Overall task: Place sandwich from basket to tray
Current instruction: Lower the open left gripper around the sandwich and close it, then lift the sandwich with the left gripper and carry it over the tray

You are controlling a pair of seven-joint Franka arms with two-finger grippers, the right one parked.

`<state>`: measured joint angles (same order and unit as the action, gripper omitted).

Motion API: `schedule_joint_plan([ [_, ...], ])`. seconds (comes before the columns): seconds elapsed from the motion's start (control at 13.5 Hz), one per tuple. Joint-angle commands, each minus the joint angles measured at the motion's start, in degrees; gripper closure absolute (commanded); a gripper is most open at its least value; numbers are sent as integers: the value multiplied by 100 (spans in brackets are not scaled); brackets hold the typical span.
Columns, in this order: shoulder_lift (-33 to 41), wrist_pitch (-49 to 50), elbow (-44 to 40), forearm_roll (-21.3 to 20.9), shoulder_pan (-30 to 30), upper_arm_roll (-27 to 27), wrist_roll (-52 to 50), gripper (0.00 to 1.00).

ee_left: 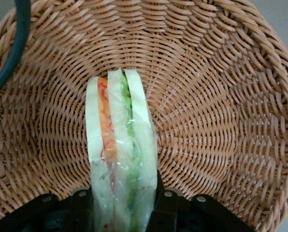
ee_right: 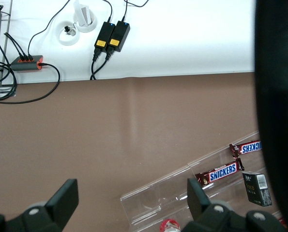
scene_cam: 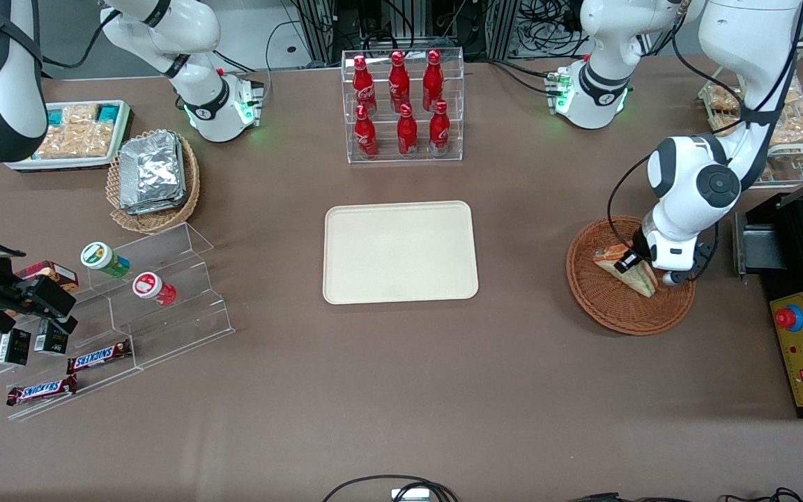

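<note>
The sandwich (scene_cam: pixel 644 280) is a plastic-wrapped wedge of white bread with orange, red and green filling, inside the reddish-brown wicker basket (scene_cam: pixel 610 314) toward the working arm's end of the table. My left gripper (scene_cam: pixel 635 268) reaches down into the basket and is shut on the sandwich. In the left wrist view the sandwich (ee_left: pixel 119 145) stands on edge between the black fingers (ee_left: pixel 165 205), which press against both bread faces, with the basket weave (ee_left: pixel 206 96) all around. The cream tray (scene_cam: pixel 400 252) lies bare at the table's middle.
A clear rack of red cola bottles (scene_cam: pixel 401 104) stands farther from the front camera than the tray. A black control box with a red button (scene_cam: pixel 802 348) sits beside the basket. A tan basket of foil packs (scene_cam: pixel 154 178) and acrylic steps with Snickers bars (scene_cam: pixel 98 357) lie toward the parked arm's end.
</note>
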<state>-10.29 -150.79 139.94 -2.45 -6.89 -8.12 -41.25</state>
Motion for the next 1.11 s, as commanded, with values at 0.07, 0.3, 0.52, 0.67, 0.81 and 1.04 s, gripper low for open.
schedule_joint_plan([
  [0.07, 96, 136, -142, -71, 4, 4, -85, 100],
  [0.3, 360, 1276, -589, -754, 13, -31, -7, 100],
  [0.52, 518, 2417, -1256, -853, 83, -67, 826, 100],
  [0.67, 528, 3263, -1809, -810, 144, -303, 1144, 100],
  [0.81, 528, 3520, -2092, -766, 144, -697, 1137, 100],
  [1.04, 388, 3539, -2391, -765, 144, -1584, 1119, 100],
])
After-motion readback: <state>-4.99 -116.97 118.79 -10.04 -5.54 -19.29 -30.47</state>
